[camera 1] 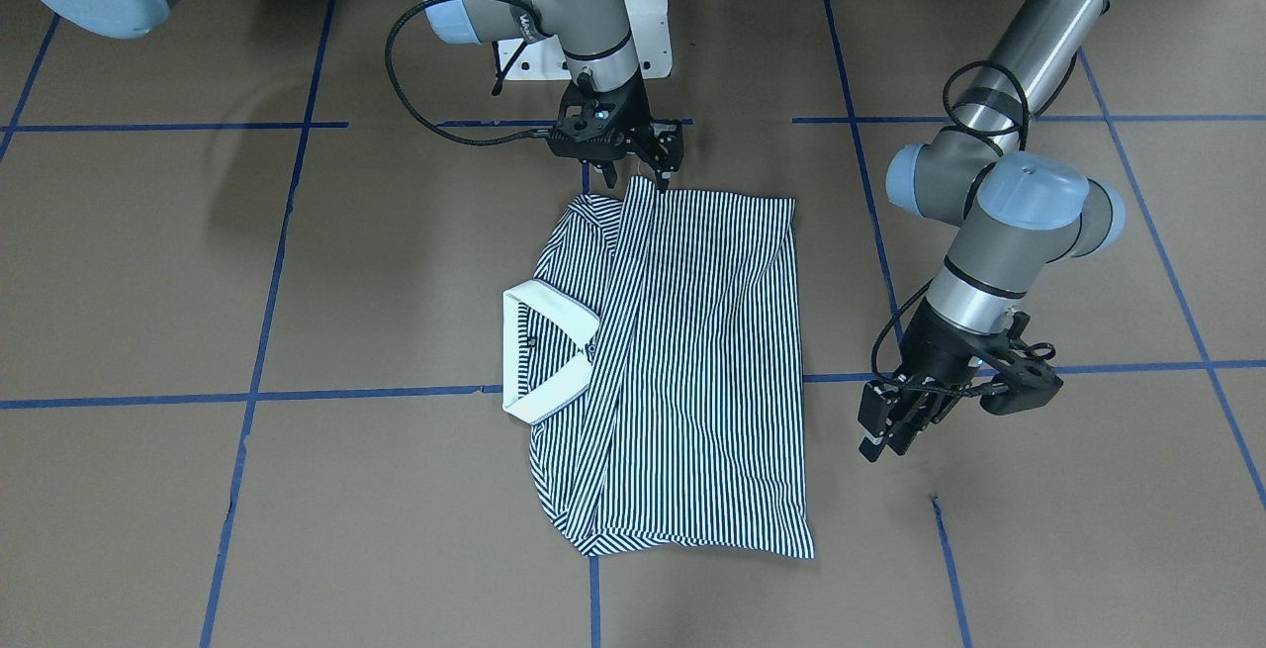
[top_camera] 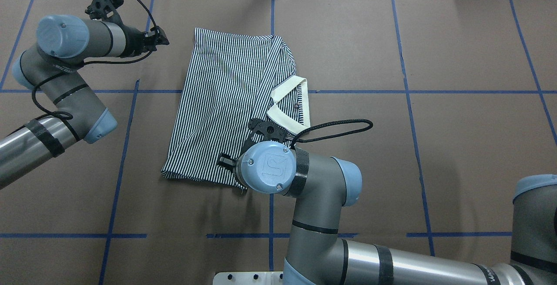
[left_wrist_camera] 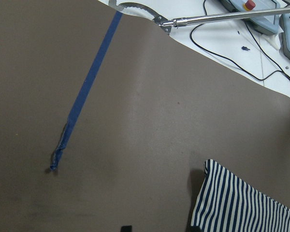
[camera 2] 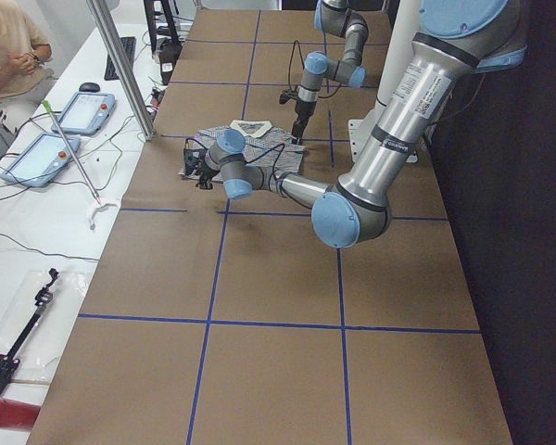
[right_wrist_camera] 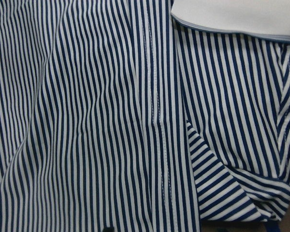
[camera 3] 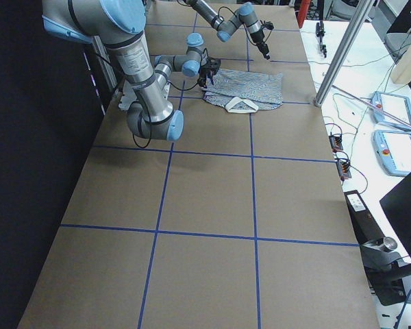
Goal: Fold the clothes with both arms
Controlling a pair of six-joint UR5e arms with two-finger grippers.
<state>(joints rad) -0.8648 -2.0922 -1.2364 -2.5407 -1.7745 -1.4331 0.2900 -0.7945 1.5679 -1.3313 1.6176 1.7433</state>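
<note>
My right hand (camera 1: 635, 169), open above the edge of the shirt (camera 1: 702, 351), should pinch both layers squarely; my left hand (camera 1: 887, 438) hangs open, empty.

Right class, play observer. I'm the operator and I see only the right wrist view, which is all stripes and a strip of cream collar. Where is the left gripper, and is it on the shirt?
Observer: No. The left gripper hangs over bare table beside the hem end of the polo shirt, clear of the cloth.
Operator: And where is my own gripper?
Observer: The right gripper is at the shirt's edge on the robot's side, fingers spread, by the tip of a folded-over flap.
Operator: Which way does the shirt lie?
Observer: The collar points to the robot's right and the hem to its left.
</note>
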